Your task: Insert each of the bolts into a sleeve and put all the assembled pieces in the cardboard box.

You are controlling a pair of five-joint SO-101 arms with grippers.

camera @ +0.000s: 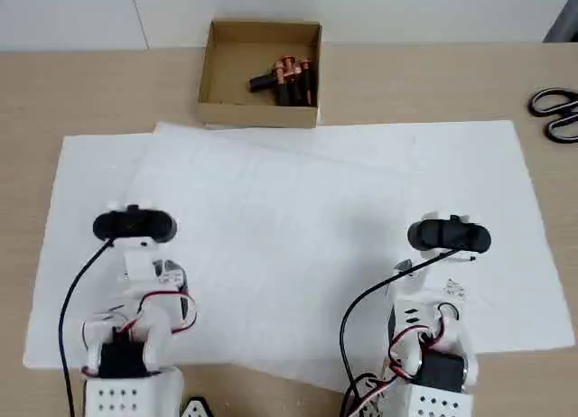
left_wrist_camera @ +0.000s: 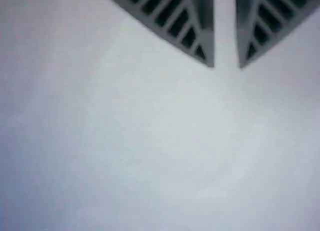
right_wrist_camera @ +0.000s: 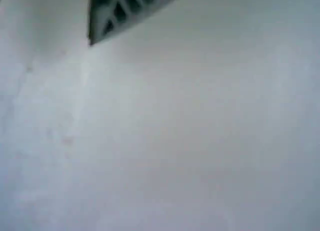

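1. Bolts, copper-coloured, lie in a small heap inside the cardboard box, each seated in a black sleeve; we count several but cannot tell how many.
2. The heap sits toward one side of the box floor, and the other side is bare cardboard.
3. The box stands on the wooden table, at the far edge of the white paper, well apart from both arms.
4. The paper is two overlapping sheets spread between the box and the arms.
5. Black-handled scissors lie on the table at one side, just off the paper and well away from the box.
6. One arm and the other arm sit folded low at the near edge, side by side over the paper.
7. The left gripper hangs close over the paper, all but closed with only a thin slit between its tips, and holds nothing.
8. The right gripper is also close over the paper; we cannot tell how wide it stands.
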